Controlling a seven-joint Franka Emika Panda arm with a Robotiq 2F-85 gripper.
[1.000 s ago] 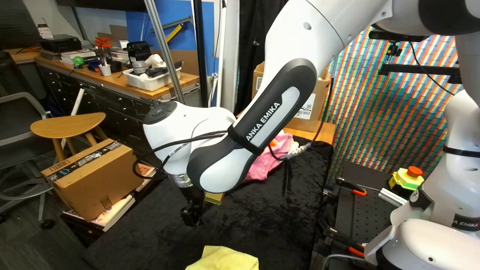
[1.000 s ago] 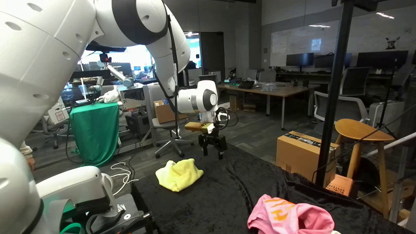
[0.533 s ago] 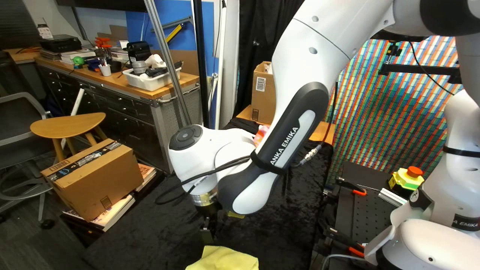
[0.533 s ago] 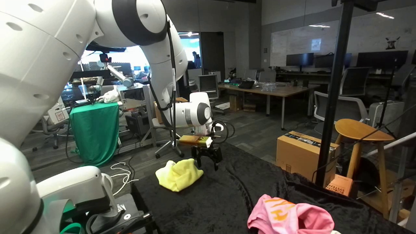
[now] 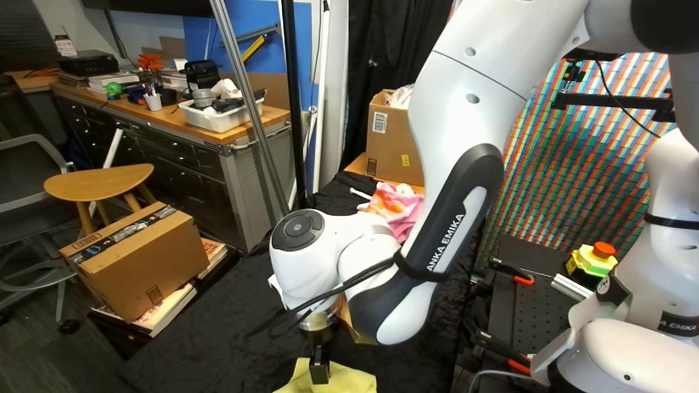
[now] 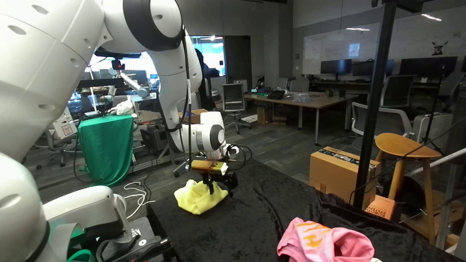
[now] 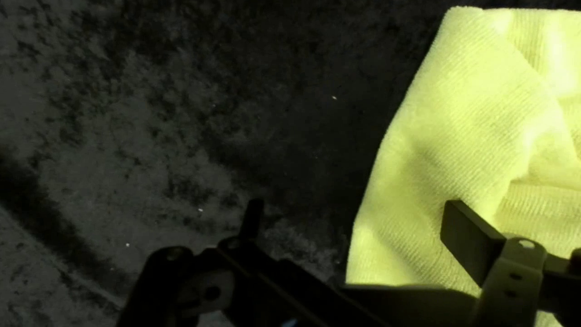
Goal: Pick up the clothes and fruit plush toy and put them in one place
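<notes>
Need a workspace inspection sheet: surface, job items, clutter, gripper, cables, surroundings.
Surface: black cloth, creased.
Yellow-green garment: bunched on the cloth.
Pink garment: crumpled, orange print; whitish item beside it, unclear.
Fruit plush toy: nothing identifiable seen.
Clutter: filled white bin on a wooden counter.
Gripper: jaws open; in the wrist view, one finger over the yellow-green garment, the other over cloth; contact unclear.
Cables: black cables looping beside the arm.
Surroundings: taped cardboard box, wooden stool, yellow button box with red top.

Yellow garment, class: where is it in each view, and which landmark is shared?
In an exterior view: yellow garment at bottom centre, cut off.
In an exterior view: yellow garment left of centre, lower half.
Wrist view: yellow garment at right, cut off.
Shared landmark: black cloth.
</notes>
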